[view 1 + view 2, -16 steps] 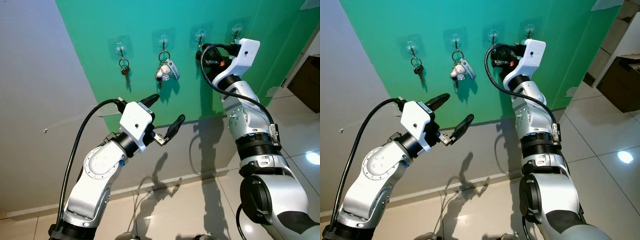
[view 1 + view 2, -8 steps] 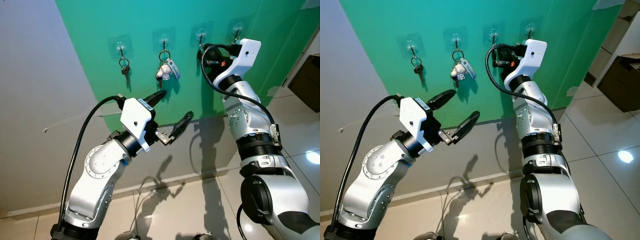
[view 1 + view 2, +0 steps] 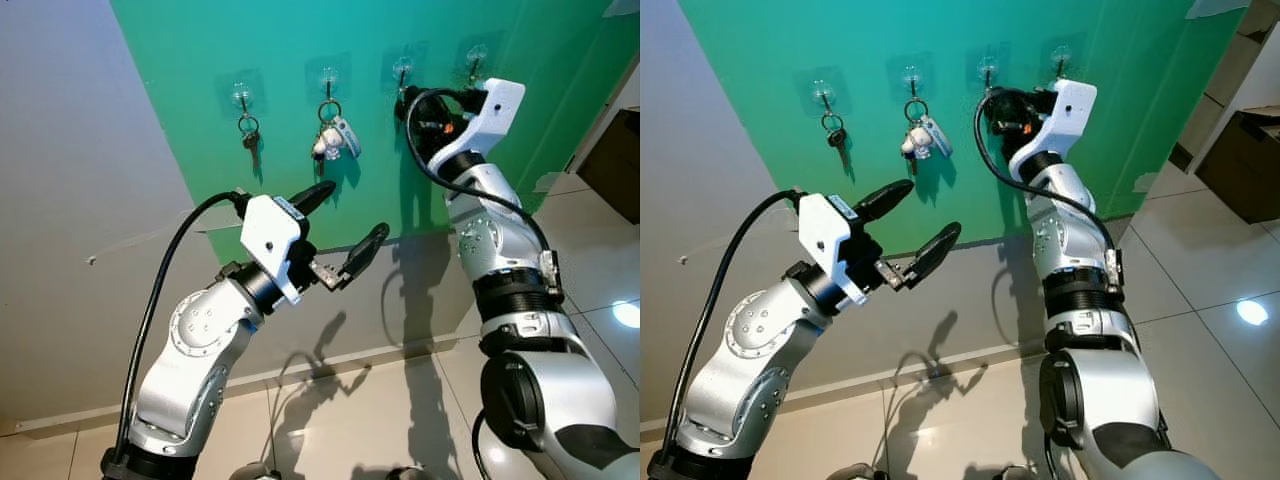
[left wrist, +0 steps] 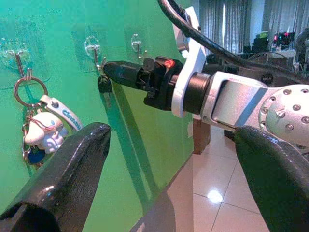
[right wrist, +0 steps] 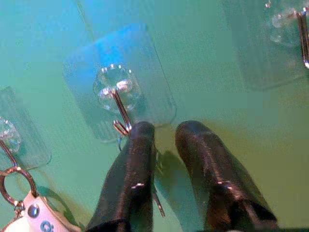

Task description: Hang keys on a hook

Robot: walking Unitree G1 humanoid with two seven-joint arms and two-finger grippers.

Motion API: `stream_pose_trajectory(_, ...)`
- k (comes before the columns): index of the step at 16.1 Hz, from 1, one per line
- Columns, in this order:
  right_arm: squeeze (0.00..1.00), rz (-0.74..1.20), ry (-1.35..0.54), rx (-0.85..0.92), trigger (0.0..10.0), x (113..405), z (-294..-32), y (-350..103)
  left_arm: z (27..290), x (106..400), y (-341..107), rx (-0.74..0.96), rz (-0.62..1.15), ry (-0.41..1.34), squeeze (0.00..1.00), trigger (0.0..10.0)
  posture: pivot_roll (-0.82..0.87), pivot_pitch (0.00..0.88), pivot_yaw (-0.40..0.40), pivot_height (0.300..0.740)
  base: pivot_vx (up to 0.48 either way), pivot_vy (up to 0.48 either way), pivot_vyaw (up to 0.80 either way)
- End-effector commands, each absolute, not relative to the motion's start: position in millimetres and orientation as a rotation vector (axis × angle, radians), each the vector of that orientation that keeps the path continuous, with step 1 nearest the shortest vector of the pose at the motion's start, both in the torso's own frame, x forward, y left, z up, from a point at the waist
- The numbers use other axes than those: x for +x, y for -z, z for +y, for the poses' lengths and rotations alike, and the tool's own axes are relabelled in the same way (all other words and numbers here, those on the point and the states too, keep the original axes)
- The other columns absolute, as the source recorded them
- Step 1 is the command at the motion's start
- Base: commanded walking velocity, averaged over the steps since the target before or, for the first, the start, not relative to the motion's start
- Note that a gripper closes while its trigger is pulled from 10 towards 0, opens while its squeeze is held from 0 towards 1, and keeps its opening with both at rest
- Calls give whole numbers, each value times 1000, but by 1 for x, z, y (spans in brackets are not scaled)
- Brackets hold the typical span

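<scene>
At the third hook [image 5: 119,110] from the left: right gripper [image 5: 161,140] just beneath, key [image 4: 105,87] hanging at its tips.
Fingers slightly apart, grip on key unclear; left gripper [image 3: 345,222] open, low, farther off.

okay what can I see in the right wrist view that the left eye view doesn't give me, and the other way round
Right wrist view: a close look at the clear adhesive hook, its wire tip beside one of the right gripper's fingers, with a key ring and key blade by that finger.

Left eye view: all four hooks, the dark key on the first, the left gripper open and raised below.

Both: the green wall, the charm keychain, the third hook.
</scene>
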State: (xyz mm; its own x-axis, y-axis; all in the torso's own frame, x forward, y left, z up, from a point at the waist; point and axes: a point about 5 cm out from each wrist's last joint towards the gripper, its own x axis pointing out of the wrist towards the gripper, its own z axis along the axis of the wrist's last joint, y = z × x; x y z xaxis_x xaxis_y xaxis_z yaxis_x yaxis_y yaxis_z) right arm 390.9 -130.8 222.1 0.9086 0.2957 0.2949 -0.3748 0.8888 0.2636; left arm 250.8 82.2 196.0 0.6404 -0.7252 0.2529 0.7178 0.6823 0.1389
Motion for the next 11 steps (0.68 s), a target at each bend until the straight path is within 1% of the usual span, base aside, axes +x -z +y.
stream_pose_trajectory(1,1000,-279,-359,342,10000,389,-131,-225,83,250,-201,40,-316,834,0,10000,30,70,63,740,0,0,0)
stream_pose_trajectory(4,1000,-329,-344,381,10000,384,-137,-227,83,249,-201,39,-312,838,0,10000,30,70,65,740,0,0,0)
stream_pose_trajectory(5,933,-360,-337,410,10000,382,-140,-229,83,249,-201,38,-311,839,0,10000,31,70,68,740,0,0,0)
stream_pose_trajectory(6,933,-371,-336,422,10000,380,-141,-230,83,249,-201,38,-311,839,0,10000,31,70,68,740,0,0,0)
stream_pose_trajectory(7,0,-390,-330,420,10000,375,-144,-228,83,249,-200,41,-304,840,0,10000,30,68,70,740,0,0,0)
stream_pose_trajectory(10,0,-366,-298,403,10000,359,-149,-217,89,253,-194,80,-275,782,0,10000,32,69,68,740,0,0,0)
stream_pose_trajectory(11,0,-359,-296,392,10000,349,-150,-214,95,254,-191,101,-257,743,0,10000,33,66,62,740,0,0,0)
